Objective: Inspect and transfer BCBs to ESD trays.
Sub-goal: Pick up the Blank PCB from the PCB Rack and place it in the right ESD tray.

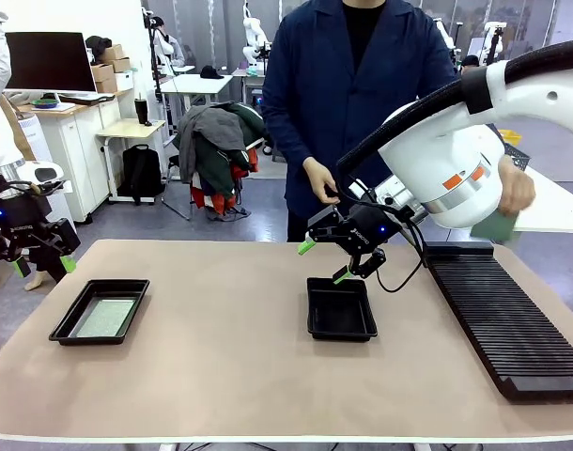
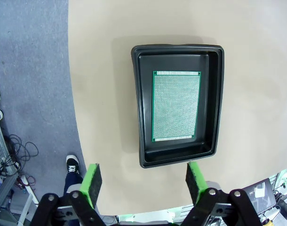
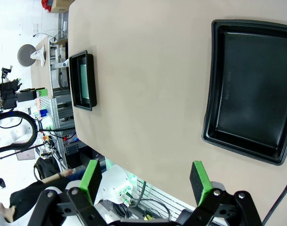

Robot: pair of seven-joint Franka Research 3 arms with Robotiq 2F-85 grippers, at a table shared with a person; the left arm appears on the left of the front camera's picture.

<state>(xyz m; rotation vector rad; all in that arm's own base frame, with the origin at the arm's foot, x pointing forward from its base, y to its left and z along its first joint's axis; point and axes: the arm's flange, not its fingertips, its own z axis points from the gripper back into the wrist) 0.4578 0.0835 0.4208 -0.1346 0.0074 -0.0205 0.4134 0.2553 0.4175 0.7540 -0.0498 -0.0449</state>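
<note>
Across a tan table (image 1: pixel 230 376) with rounded corners, two shallow black trays sit well apart. The left tray (image 1: pixel 70 331) lies near the table's left end and holds one pale green speckled board (image 1: pixel 105 318) flat on its floor. The middle tray (image 1: pixel 315 324) lies near the table's centre, its floor plain black. A long black ribbed rack (image 1: pixel 503 319) runs along the right end of the table.

The left gripper (image 1: pixel 45 266) hangs over the table's left corner, its jaws spread and holding nothing. From its wrist camera, its green pads (image 2: pixel 91 181) frame the left tray (image 2: pixel 139 94), and the board (image 2: pixel 176 106) lies square inside it with a margin of black floor all round.

The right gripper (image 1: pixel 324 261) hovers high by the middle tray, tilted, jaws wide apart and holding nothing. Its wrist camera looks down on that tray (image 3: pixel 209 94), with the left tray (image 3: pixel 82 106) and its board (image 3: pixel 85 81) farther off.

A person in a dark blue coat (image 1: pixel 352 94) stands at the far side, one hand (image 1: pixel 321 180) lowered just behind the right gripper.

Beyond the table the room has a grey floor (image 1: pixel 258 211), white desks, a dark monitor (image 1: pixel 50 61), cardboard boxes (image 1: pixel 111 68) and a heap of clothes (image 1: pixel 216 141).
</note>
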